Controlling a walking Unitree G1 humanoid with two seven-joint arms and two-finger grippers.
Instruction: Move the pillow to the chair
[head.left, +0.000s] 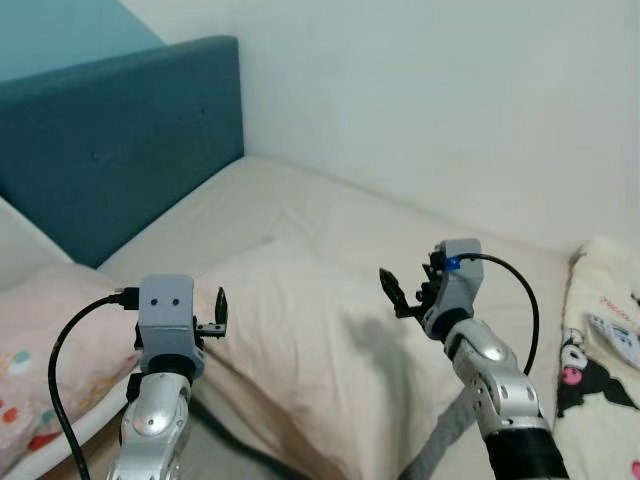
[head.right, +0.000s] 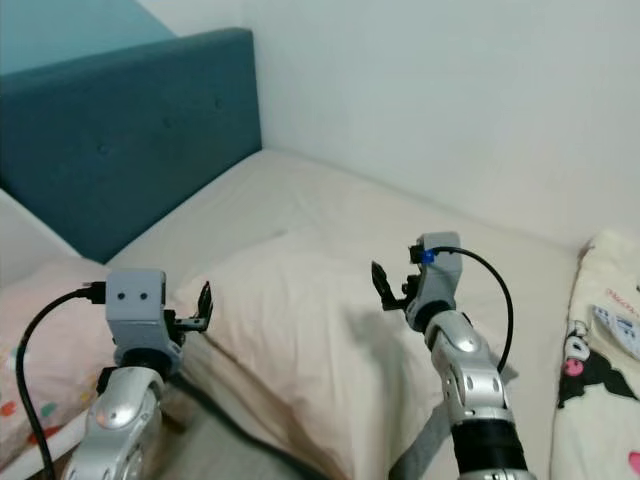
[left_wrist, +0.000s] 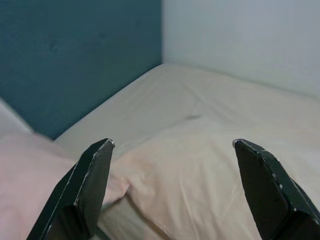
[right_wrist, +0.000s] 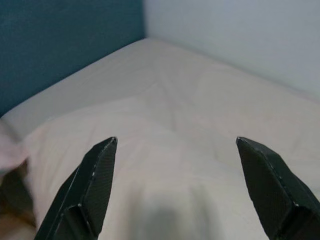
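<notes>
**On the bed, both grippers poised over the cream pillow**

Across the bed (head.left: 300, 200) the cream pillow (head.left: 310, 340) lies flat, its long axis running from the far left toward the robot's near right, one corner pointing at the teal headboard (head.left: 110, 140). Left gripper (head.left: 212, 318) hovers released at the pillow's left edge; right gripper (head.left: 400, 290) hangs released above its middle. Head views add a pink pillow (head.left: 50, 350) at left and a cartoon-print blanket (head.left: 600, 340) at right. Wrist views show the pillow's surface between spread fingers (left_wrist: 90, 180).
</notes>
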